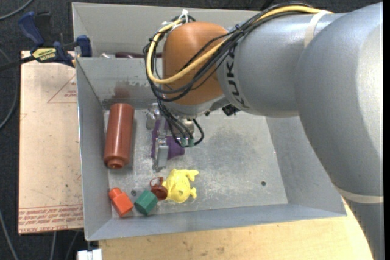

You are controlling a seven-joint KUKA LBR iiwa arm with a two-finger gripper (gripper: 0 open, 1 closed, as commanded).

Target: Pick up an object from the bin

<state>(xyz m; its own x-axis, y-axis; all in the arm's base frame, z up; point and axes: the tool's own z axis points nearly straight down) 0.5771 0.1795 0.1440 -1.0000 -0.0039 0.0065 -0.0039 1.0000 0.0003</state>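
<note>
Hanging near a yellow toy (180, 186), the hand (159, 158) is beside a purple piece (174, 147).

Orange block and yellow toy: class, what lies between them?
A green block and a small red thing, seen in the camera view.

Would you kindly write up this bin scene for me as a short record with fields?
container: grey metal bin
gripper: low in the bin's left half, close against a purple thing
held or not: cannot tell
along left wall: red-brown cylinder, lying down
near front wall: yellow toy, small red ring, green block, orange block
nearest to gripper after the purple thing: yellow toy, small red ring
</note>
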